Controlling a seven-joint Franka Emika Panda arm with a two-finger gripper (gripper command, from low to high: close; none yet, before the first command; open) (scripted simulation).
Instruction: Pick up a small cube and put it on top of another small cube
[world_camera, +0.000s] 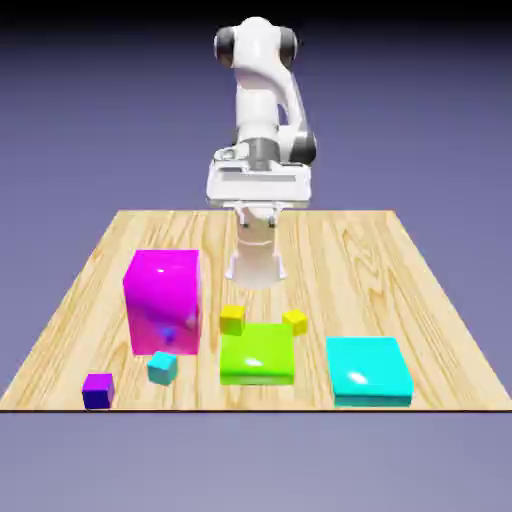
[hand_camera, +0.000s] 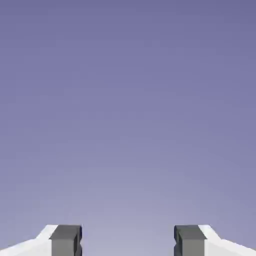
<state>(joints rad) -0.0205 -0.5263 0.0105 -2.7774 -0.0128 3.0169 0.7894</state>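
Gripper (hand_camera: 128, 241) spread wide with nothing between its fingertips

The wooden table (world_camera: 360, 250) spans the exterior view, with the white arm (world_camera: 258, 95) above its far part. The fingers stand apart, and the hand view shows only blue-violet backdrop beyond them. The tall magenta block (world_camera: 165, 302) stands toward the exterior view's left. A flat cyan block (world_camera: 369, 371) lies toward the right, near the front edge; a flat green block (world_camera: 257, 356) lies between those two. The small purple cube (world_camera: 98, 391) sits at the front left corner, with the small teal cube (world_camera: 162, 368) to its right. Two small yellow cubes, one left (world_camera: 232, 320) and one right (world_camera: 295, 322), sit near the green block's far edge
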